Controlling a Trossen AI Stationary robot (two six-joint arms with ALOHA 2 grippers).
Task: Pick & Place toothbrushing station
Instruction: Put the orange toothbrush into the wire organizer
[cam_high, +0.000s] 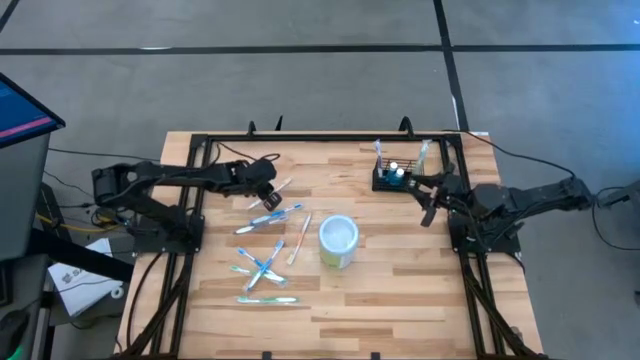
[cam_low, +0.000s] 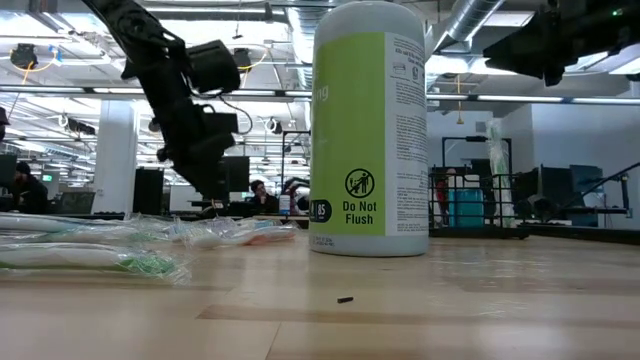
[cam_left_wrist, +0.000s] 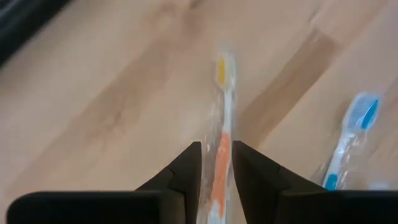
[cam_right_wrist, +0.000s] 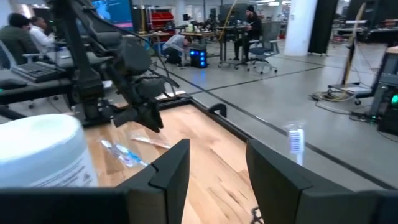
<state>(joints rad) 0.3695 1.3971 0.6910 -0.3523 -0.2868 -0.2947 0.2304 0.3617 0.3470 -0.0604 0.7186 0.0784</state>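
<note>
An orange-handled toothbrush (cam_left_wrist: 221, 149) in clear wrap is being addressed by the left pincer (cam_left_wrist: 216, 167), whose fingers are narrowly spread with the handle lying between them; whether the handle is already pinched cannot be told. For this step to be done well, the fingers should be closed across the handle near its middle, so that the brush is lifted level and the crinkly wrap is not caught alone, and the neighbouring blue toothbrush (cam_left_wrist: 348, 146) just beside it should be left undisturbed. The toothbrushing station (cam_high: 393, 180), a black mesh basket, is seen at the far right of the desk (cam_high: 400, 290), well apart from the left pincer, with two brushes standing upright in it. Its long axis appears to run left to right across the desk, its open side facing up. The right pincer (cam_high: 430, 192) hovers just beside the basket, fingers spread and empty. A white-and-green wipes tub (cam_high: 338, 241) stands between the scattered brushes and the basket, so the carry is best routed around or above it.
</note>
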